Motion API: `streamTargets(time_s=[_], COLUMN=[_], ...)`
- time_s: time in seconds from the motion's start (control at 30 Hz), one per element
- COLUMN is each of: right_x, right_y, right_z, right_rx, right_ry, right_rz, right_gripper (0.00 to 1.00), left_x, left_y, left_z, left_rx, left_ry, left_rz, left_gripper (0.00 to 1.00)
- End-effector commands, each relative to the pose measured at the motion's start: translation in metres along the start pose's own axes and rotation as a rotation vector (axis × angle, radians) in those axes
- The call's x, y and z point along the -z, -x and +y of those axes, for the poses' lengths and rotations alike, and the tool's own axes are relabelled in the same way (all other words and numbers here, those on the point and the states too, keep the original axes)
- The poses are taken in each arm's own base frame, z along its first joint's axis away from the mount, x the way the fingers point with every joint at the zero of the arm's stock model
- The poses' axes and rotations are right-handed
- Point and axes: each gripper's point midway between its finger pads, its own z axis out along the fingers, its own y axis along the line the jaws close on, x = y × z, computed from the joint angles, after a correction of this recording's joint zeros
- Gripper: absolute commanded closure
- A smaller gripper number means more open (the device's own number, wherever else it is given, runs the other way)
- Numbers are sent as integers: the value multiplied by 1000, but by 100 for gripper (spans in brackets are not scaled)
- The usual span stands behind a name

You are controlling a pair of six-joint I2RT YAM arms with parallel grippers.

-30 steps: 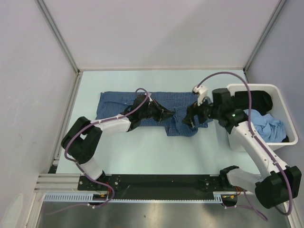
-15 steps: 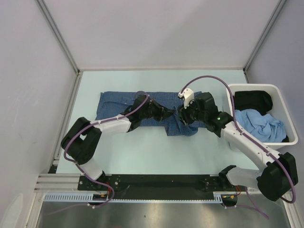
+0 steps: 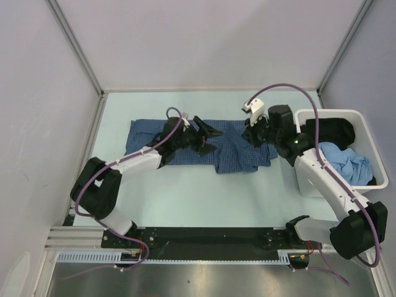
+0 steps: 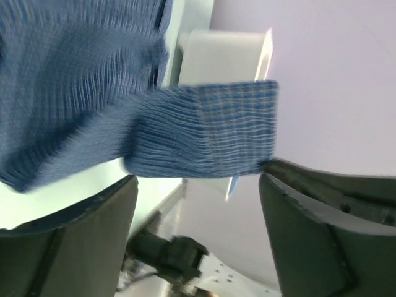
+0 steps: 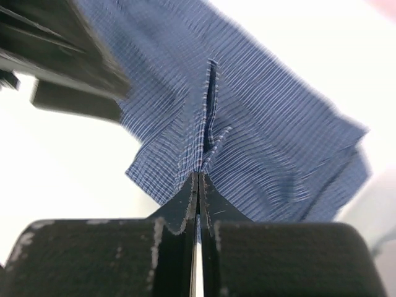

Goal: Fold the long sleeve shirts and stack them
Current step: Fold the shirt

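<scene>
A dark-blue checked long sleeve shirt (image 3: 241, 154) lies spread across the middle of the table. My left gripper (image 3: 207, 132) hovers open over its middle. In the left wrist view the gripper (image 4: 198, 182) is wide apart with nothing between the fingers (image 4: 322, 229), and a blue checked cuff (image 4: 210, 130) hangs just beyond them. My right gripper (image 3: 250, 135) is over the shirt's right part. In the right wrist view it (image 5: 199, 176) is shut on a pinched fold of the shirt (image 5: 266, 124).
A white bin (image 3: 328, 113) stands at the right edge, holding a black garment (image 3: 334, 130) and a light-blue garment (image 3: 346, 164). Grey walls close in the table at the left, back and right. The arm bases sit on the rail at the near edge.
My left gripper opened, let go of the cloth and drew back toward the far side. My right gripper came in to the left, shut on the shirt, then moved toward the far right.
</scene>
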Motion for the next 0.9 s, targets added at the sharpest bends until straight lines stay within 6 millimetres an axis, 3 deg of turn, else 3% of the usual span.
streamTargets(time_s=[0.0,0.03,0.1,0.13,0.2,0.23,0.3,0.33,0.37,0.4,0.47,0.53,0.57,0.6,0.67,0.8,0.87], right_x=[19,27,26,34,28,36,20,26,9,6,-8,-20,-16,-36,-51,-71,-79], right_y=[41,56,66,84,95,116,116,134,127,134,144,152,173,167,186,215,227], right_z=[-9,-19,-30,-44,-62,-75,-94,-105,-116,-124,-144,-158,-166,-176,-193,-219,-221], right_rx=[90,107,163,189,239,277,350,384,398,451,499,548,584,582,618,687,731], right_ry=[50,30,32,3,6,-12,-12,-32,-20,-30,-44,-65,-93,-89,-138,-245,-265], right_rz=[-80,-110,-110,-142,-149,-192,-158,-194,-166,-171,-178,-182,-218,-201,-231,-289,-318], right_gripper=[100,100,100,100,100,100,100,100,100,100,100,100,100,100,100,100,100], left_x=[46,52,71,80,99,110,128,145,154,164,187,201,204,207,212,222,227], left_y=[23,27,42,55,70,82,100,105,112,120,120,120,120,119,114,111,117], left_z=[-31,-32,-34,-35,-41,-46,-57,-68,-73,-76,-92,-92,-84,-80,-71,-65,-58], left_rx=[-343,-394,-574,-632,-840,-898,-1064,-1119,-1210,-1242,-1317,-1366,-1357,-1356,-1361,-1359,-1342], left_ry=[-85,-84,-56,-40,20,45,97,110,133,166,152,183,214,228,233,239,282], left_rz=[-58,-66,-98,-124,-159,-197,-269,-330,-375,-438,-518,-554,-542,-541,-522,-544,-565], left_gripper=[1,0,0,1,1,1,1,1,0,1,1,1,1,1,1,1,1])
